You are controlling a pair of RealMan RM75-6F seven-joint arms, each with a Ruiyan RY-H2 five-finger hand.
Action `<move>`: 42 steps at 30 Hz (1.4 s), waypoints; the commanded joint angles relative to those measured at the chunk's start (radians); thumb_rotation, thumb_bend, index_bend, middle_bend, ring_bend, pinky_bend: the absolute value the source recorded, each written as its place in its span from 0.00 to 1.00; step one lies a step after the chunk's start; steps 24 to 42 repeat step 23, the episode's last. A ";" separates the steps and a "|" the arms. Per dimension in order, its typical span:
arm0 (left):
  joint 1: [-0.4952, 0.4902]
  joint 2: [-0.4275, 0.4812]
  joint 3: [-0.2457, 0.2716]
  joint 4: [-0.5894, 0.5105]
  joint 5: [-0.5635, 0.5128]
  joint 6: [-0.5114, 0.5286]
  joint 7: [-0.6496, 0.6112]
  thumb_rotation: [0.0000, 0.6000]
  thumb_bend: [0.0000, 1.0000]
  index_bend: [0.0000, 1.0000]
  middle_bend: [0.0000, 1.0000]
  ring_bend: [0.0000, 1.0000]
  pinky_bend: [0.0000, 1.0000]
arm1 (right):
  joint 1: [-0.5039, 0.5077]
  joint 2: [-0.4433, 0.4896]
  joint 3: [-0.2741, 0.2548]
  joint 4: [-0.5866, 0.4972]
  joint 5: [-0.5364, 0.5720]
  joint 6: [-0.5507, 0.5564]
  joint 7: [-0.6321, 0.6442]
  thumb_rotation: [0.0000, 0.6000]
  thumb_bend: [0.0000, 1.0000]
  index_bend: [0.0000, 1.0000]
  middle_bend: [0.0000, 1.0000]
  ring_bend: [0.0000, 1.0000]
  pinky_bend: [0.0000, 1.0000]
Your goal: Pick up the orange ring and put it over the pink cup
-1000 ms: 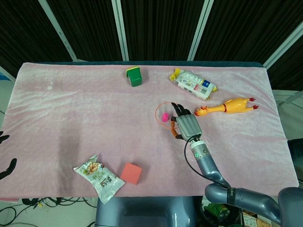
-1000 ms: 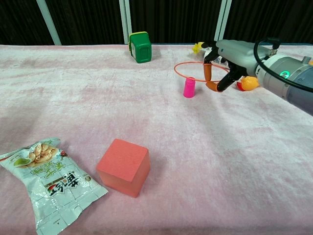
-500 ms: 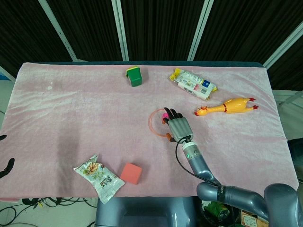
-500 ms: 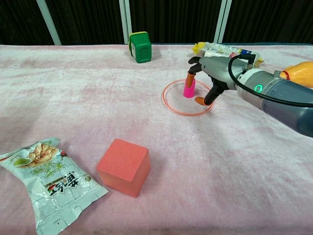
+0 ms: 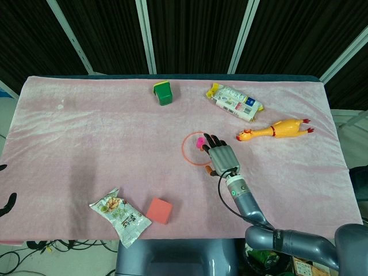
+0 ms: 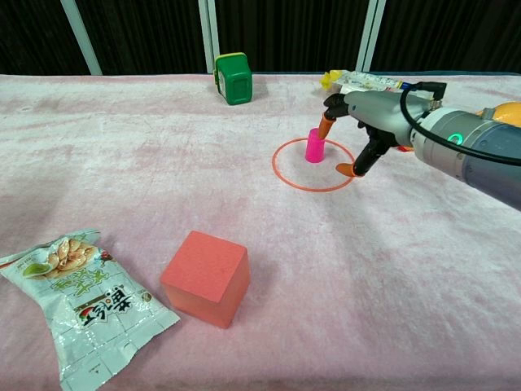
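Observation:
The thin orange ring point(image 5: 183, 149) point(image 6: 273, 165) lies flat on the pink cloth, encircling the small pink cup point(image 5: 200, 141) point(image 6: 315, 146), which stands upright inside it. My right hand point(image 5: 221, 156) point(image 6: 370, 124) hovers at the ring's right side with its fingers spread and nothing in them. Its orange fingertips point(image 6: 344, 169) sit right by the ring's rim; contact cannot be made out. Only dark fingertips of my left hand point(image 5: 7, 202) show at the left edge of the head view.
A green container point(image 5: 163, 92) point(image 6: 234, 78) and a snack packet point(image 5: 234, 102) lie at the back. A yellow rubber chicken point(image 5: 276, 130) lies right of the hand. A red cube point(image 5: 159, 210) point(image 6: 206, 277) and a snack bag point(image 5: 121, 215) point(image 6: 81, 293) sit near the front.
The ring, held raised beside the cup a second ago, came down over the cup and now lies flat around it. My right hand let go and spread its fingers.

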 commanded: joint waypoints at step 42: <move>-0.003 0.014 0.037 -0.068 -0.005 -0.057 0.097 1.00 0.33 0.15 0.09 0.00 0.00 | -0.607 0.413 -0.351 -0.209 -0.604 0.697 0.291 1.00 0.20 0.00 0.00 0.00 0.18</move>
